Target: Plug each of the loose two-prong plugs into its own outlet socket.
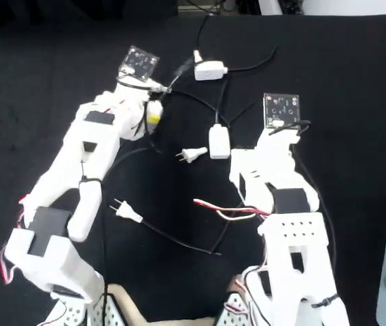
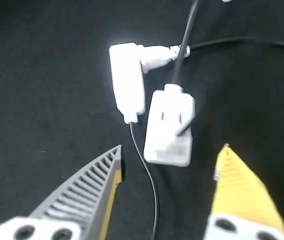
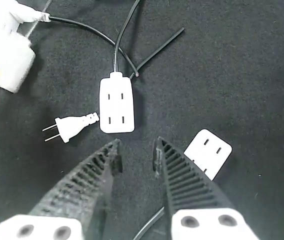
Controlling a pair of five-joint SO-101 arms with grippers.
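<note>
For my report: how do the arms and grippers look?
The left arm and right arm are white with black motors and red and white wires. The left gripper has one grey ribbed finger, one yellow; the right gripper, two dark ribbed fingers.

My left gripper [image 2: 172, 148] has ribbed matt plastic fingers [image 2: 239, 190]; beside the smooth white plastic socket [image 3: 116, 105], a plug [image 3: 77, 125] shows bare metal prongs [image 3: 51, 133] on fuzzy matt cloth [image 3: 242, 75]
</note>
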